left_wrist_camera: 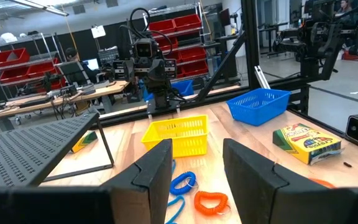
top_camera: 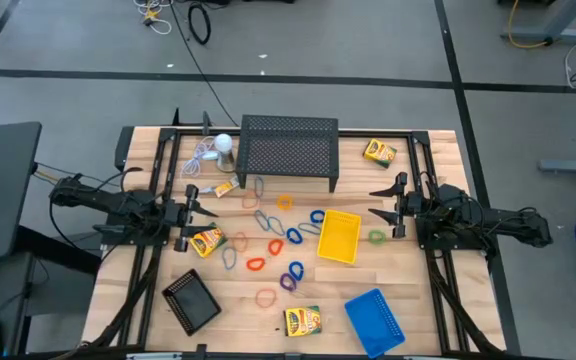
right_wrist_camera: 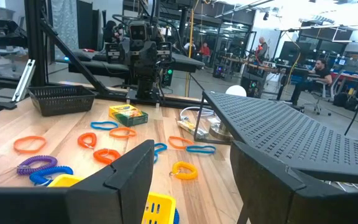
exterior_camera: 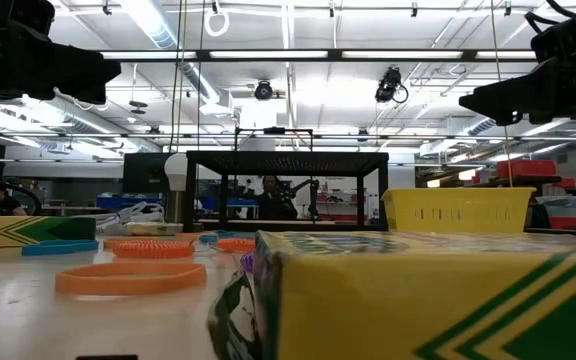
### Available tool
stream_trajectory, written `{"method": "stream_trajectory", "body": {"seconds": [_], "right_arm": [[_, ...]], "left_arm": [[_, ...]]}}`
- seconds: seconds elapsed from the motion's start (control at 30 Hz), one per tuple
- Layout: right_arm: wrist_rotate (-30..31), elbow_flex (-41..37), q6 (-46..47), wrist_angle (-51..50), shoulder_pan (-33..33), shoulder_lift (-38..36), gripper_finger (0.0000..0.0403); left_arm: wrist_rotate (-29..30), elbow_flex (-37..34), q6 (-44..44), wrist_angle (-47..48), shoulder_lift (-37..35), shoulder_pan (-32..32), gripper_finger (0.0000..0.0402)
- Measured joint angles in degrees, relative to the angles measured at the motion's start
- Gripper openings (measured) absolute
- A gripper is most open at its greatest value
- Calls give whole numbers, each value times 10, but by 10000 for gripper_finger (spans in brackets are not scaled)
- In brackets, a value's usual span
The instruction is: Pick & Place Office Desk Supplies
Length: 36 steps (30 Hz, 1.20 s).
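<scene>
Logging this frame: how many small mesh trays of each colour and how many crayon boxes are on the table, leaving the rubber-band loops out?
yellow mesh tray: 1
blue mesh tray: 1
black mesh tray: 1
crayon boxes: 3
Total: 6

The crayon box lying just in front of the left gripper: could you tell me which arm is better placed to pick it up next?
Probably the left. The left gripper is open and hangs beside that crayon box, while the right gripper, also open, waits across the table beyond the yellow tray.
</scene>
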State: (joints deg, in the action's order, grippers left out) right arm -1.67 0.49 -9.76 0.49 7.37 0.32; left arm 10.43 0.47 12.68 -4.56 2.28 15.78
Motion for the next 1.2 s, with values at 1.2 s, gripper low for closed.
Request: {"method": "stream_trajectory", "body": {"seconds": [1.2], "right_arm": [[-1, 0, 161, 101, 0, 0, 222]], "left_arm": [[40, 0, -181, -96, 0, 0, 149]]}}
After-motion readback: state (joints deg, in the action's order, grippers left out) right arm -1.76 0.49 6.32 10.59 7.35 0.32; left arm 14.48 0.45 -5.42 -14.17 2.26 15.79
